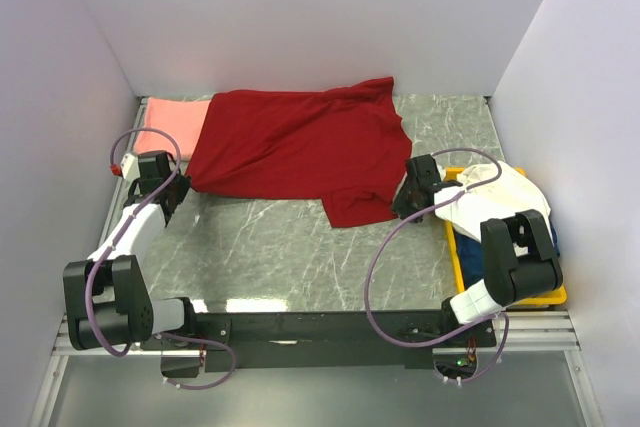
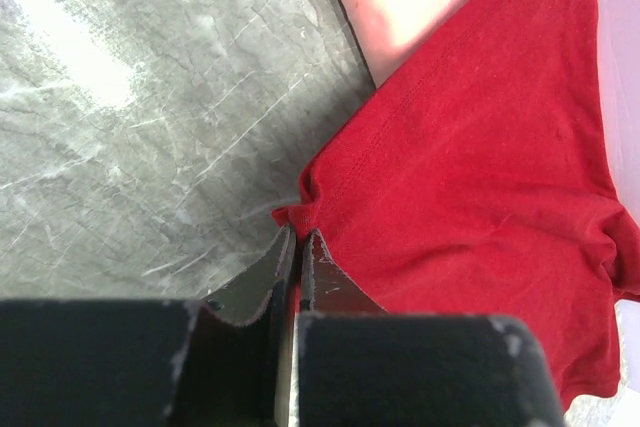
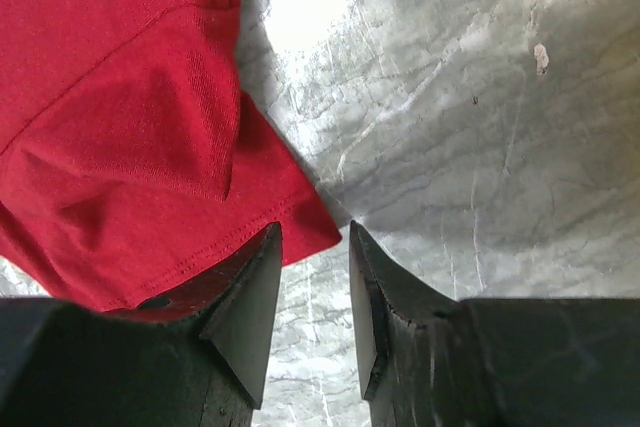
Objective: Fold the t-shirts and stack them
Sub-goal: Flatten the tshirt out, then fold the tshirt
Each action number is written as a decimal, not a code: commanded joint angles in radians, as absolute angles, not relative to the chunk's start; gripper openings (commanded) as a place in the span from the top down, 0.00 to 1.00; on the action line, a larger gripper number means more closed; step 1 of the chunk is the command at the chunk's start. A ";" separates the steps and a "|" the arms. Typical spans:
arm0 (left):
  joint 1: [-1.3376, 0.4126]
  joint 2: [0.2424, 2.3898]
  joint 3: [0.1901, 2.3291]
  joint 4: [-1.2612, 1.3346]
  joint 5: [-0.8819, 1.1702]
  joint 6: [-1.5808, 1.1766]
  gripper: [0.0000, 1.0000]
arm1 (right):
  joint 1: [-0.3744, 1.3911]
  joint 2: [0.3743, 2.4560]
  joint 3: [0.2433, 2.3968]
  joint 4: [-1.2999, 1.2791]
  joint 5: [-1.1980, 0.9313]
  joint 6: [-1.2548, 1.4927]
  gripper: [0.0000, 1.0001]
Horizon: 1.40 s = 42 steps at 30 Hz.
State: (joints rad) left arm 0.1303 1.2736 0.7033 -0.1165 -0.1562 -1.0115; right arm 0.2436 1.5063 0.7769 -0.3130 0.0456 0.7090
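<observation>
Deep red cloth t-shirt (image 1: 300, 152) lies across the far half of the grey marbled table (image 1: 290, 257) — left gripper (image 2: 300, 237) pinching its corner, likely to start a fold, right gripper (image 3: 313, 229) spread empty beside its sleeve.

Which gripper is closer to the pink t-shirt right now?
Left. The left gripper is shut on the red shirt's corner, just in front of the pink t-shirt. The right gripper hangs open at the red shirt's opposite end, well away.
</observation>
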 commanded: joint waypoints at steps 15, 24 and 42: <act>0.135 1.239 0.703 -0.121 -0.195 -0.991 0.98 | 0.245 1.531 0.779 -0.244 0.032 0.713 0.97; 0.133 1.184 0.687 -0.163 -0.212 -0.977 0.99 | 0.245 1.177 0.712 -0.363 0.022 0.706 1.00; 0.133 0.858 0.545 -0.365 -0.287 -0.994 0.97 | 0.245 0.506 0.741 -0.816 -0.074 0.752 1.00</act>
State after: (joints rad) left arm 0.1303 0.9283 0.5686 -0.3115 -0.2436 -0.9901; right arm 0.2443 0.5667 0.6956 -0.7040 -0.0460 0.7364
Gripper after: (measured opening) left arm 0.057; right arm 0.008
